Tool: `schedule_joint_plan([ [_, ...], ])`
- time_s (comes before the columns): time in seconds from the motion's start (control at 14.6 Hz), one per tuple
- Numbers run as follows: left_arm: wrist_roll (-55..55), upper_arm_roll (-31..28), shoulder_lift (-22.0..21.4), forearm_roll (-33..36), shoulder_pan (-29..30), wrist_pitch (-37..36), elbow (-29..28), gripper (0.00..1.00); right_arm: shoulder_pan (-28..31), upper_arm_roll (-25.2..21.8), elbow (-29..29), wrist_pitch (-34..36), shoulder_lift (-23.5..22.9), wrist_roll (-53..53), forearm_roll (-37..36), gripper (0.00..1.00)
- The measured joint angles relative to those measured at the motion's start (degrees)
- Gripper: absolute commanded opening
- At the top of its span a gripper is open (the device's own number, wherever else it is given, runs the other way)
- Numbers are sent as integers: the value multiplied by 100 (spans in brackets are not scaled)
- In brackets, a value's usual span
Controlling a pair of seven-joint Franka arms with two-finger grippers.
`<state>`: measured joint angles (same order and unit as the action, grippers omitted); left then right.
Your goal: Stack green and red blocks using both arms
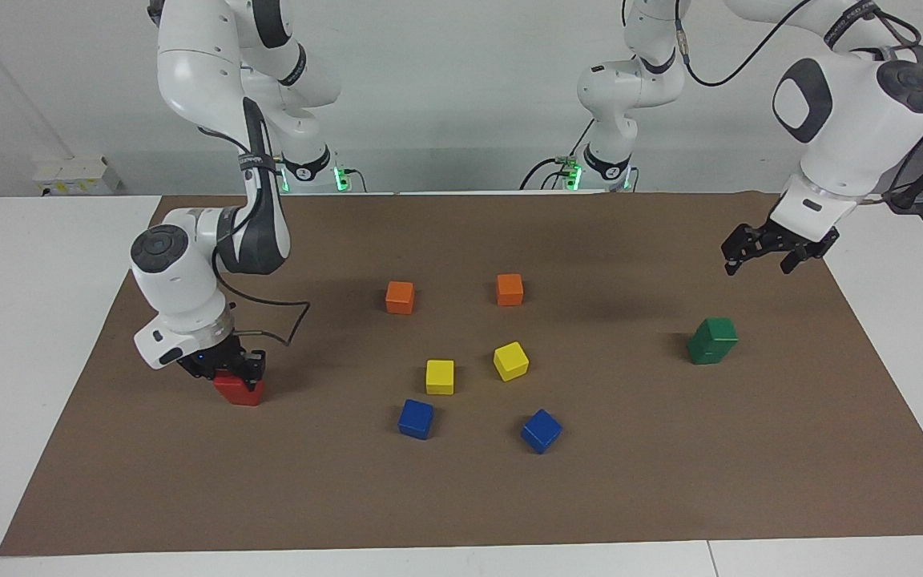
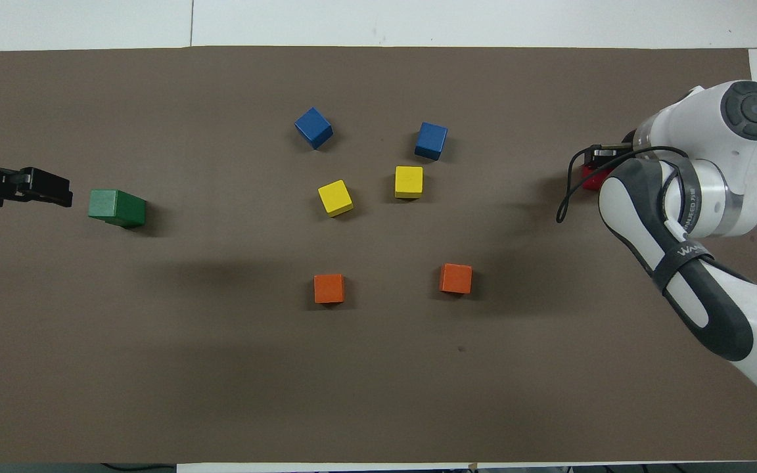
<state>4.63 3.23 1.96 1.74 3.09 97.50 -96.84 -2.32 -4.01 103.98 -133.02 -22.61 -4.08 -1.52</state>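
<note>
In the facing view, at nine o'clock from the yellow cubes [image 1: 440, 377], the right gripper [image 1: 225, 370] sits low on a red block [image 1: 241, 393], probably to seat it; whether it grips I cannot tell. At three o'clock the green blocks [image 1: 712, 340] stand stacked on the counter [image 1: 590, 481], dark, matte, with their edges aligned. Above them at one o'clock hangs the left gripper [image 1: 758, 258], jaws spread and empty, likely to leave the stack clear.

Left gripper [image 1: 762, 255] raised, fingers spread; right gripper [image 1: 229, 370] low.

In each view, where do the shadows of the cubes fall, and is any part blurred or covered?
Overhead view: the green stack casts a soft shadow toward the right arm's end; the right arm hides most of the red stack. Facing view: sharp overall, shadows soft; the left end effector is raised.
</note>
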Motion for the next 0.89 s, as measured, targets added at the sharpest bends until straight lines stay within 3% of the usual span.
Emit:
schedule_joint_plan([
  [0.41,-164,12,-116,-1,-66,-286,-13,100,-23,7,-29,146,101,-29,1,100],
  [0.75,-199,19,-134,-1,-70,-379,-36,100,-53,144,-1056,2847,946,-31,1,100],
  [0.89,-200,24,-149,-1,-70,-418,-29,100,-54,159,-1217,3496,1355,-31,1,100],
])
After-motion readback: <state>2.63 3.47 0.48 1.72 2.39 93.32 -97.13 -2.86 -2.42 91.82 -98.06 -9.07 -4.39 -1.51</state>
